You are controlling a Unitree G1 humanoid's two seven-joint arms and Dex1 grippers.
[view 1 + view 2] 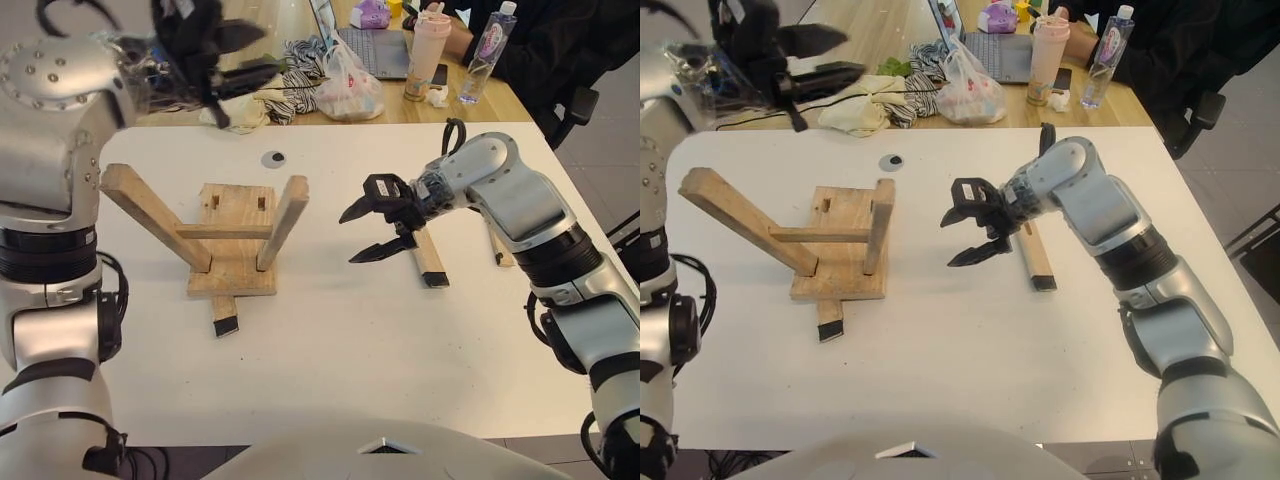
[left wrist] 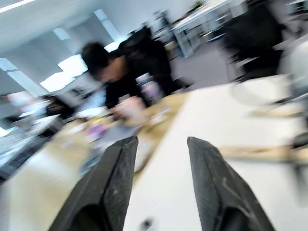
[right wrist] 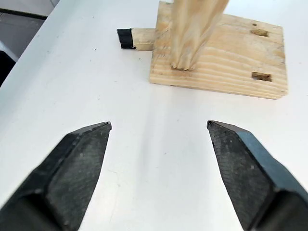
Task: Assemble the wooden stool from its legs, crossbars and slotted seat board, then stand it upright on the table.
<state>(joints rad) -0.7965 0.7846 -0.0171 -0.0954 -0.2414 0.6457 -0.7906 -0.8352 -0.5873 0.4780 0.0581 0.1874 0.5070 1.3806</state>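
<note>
seat board: flat rectangular slab of pale, grainy wood, lying face-down on the worktop, left of centre. Two small rectangular slots are open near its far edge.
fitted legs: two square-section timber legs stand in the board. The left leg leans out to the left and the right leg leans slightly right, both with plain sawn tops.
crossbar: thin flat strip, roughly level, bridging the two fitted legs about mid-height.
trapped leg: square stick poking out from under the board's near edge, with a black capped end.
loose leg: same pale timber, lying flat right of centre and well apart from the board. Its black cap is at the near end.
far-right piece: another wooden stick, mostly hidden behind the right arm, so can't tell which part it is.
right tool: matte black wedge-shaped fingers spread wide and gripping nothing. It sits low over the worktop between the board and the loose leg, fingertips pointing at the board.
left tool: raised high at far left above the worktop's far edge, black fingers apart and empty.
worktop: smooth white surface. A small grey disc lies near the far edge.
stool status: not upright.
</note>
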